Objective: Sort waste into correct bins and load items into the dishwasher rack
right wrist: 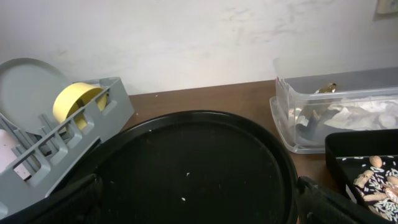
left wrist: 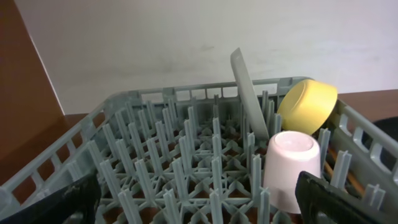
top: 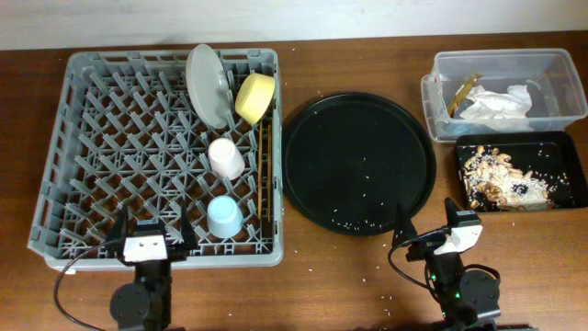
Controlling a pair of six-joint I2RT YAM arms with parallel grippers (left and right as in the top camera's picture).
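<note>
The grey dishwasher rack holds a white plate on edge, a yellow bowl, a pink cup, a light-blue cup and wooden chopsticks along its right side. The clear tub holds white napkins and a tan scrap. The shallow black tray holds brownish leftovers and rice. My left gripper is open and empty at the rack's front edge. My right gripper is open and empty at the round tray's front.
A large round black tray with a few rice grains lies between the rack and the bins. Stray rice grains dot the wooden table near it. A white wall stands behind the table.
</note>
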